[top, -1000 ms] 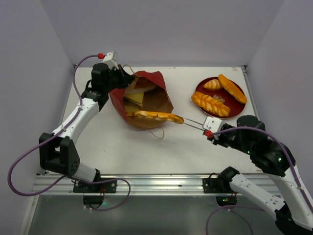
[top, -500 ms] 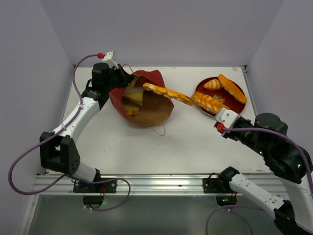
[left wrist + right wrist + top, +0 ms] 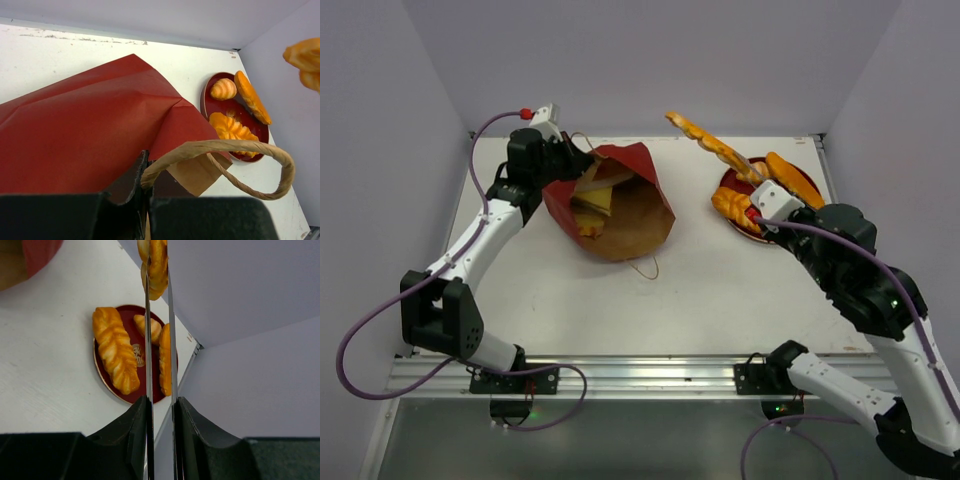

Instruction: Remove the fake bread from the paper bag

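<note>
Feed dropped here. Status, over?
Left gripper shut on paper bag. Right gripper shut on braided loaf, raised clear of bag. More bread inside. Nothing blocking.

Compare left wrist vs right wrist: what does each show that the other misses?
Left wrist only: the handle and the left claw pinching the rim of the bag. Right wrist only: the right claw clamped on the loaf. Both: the plate with three breads on it, the bag (just a corner in right wrist) and the held loaf (just its tip in left wrist).
</note>
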Available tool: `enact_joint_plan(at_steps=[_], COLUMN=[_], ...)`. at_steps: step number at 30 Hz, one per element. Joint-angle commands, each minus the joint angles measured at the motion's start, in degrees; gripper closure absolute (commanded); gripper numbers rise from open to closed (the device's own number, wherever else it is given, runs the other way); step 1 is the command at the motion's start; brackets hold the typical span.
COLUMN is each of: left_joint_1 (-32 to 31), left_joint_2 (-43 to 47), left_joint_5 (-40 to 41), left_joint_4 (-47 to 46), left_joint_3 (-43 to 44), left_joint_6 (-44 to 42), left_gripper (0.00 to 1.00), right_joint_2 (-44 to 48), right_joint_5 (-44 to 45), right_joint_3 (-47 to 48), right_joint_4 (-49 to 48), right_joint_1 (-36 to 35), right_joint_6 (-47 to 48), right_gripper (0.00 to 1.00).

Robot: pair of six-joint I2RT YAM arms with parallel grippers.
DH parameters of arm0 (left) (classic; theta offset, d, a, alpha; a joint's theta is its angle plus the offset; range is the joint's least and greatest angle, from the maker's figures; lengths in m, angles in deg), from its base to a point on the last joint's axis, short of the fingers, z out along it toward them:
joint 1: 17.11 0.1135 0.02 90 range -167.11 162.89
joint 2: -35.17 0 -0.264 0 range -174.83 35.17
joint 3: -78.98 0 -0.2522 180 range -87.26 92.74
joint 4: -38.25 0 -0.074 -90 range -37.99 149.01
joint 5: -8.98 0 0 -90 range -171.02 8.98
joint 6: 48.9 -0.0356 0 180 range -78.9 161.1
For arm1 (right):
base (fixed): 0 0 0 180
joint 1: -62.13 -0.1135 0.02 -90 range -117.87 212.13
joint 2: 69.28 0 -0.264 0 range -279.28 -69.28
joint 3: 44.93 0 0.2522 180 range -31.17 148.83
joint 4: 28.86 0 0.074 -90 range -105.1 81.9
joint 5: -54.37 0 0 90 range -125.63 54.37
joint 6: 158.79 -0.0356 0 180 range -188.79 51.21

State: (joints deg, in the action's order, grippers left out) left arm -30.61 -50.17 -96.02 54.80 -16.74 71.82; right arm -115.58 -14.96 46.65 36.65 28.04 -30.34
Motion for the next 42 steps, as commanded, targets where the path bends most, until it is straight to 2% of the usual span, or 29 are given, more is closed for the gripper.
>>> enact_joint_plan(at_steps=[1, 3, 6, 10, 13, 21, 30, 35, 37, 42], left_joint_1=[0.8, 0.8, 0.9, 1.0, 1.1, 1.4, 1.8, 1.8, 1.8, 1.9], left_joint_2=[2.5, 3.0, 3.6, 4.3, 4.7, 4.8, 4.8, 5.0, 5.0, 5.1], left_joint_5=[-0.6, -0.9, -1.8, -2.7, -3.1, -4.4, -5.3, -5.5, -5.6, -5.9], left_joint_4=[1.7, 1.6, 2.0, 2.1, 1.9, 0.5, -0.4, -0.7, -0.9, -1.3], left_joint_3=[-0.8, -1.1, -1.3, -1.9, -2.5, -3.6, -4.7, -5.0, -5.3, -5.7], left_joint_6=[-1.6, -1.9, -2.9, -3.4, -3.6, -3.6, -3.7, -3.6, -3.6, -3.5], left_gripper=[1.0, 1.0, 1.0, 1.0, 1.0, 1.0, 1.0, 1.0, 1.0, 1.0], right_joint_2=[-1.5, -2.1, -4.7, -9.1, -11.6, -14.2, -16.8, -17.0, -16.8, -15.8], right_joint_5=[7.8, 7.6, 4.5, -6.1, -10.6, -22.5, -24.3, -26.1, -26.4, -27.0], right_joint_3=[-3.4, -5.3, -7.1, -8.3, -9.3, -12.8, -17.7, -17.8, -17.6, -18.6], right_joint_4=[-8.2, -9.7, -10.3, -11.0, -11.8, -12.0, -14.2, -14.1, -14.1, -14.0], right_joint_1=[0.9, 2.1, 8.0, 21.8, 28.6, 40.6, 45.4, 47.2, 47.5, 47.8], right_joint_6=[2.4, 2.8, 2.8, 3.1, 4.1, 6.6, 8.1, 7.5, 7.1, 7.3], right_gripper=[1.0, 1.0, 1.0, 1.0, 1.0, 1.0, 1.0, 0.9, 0.82, 0.68])
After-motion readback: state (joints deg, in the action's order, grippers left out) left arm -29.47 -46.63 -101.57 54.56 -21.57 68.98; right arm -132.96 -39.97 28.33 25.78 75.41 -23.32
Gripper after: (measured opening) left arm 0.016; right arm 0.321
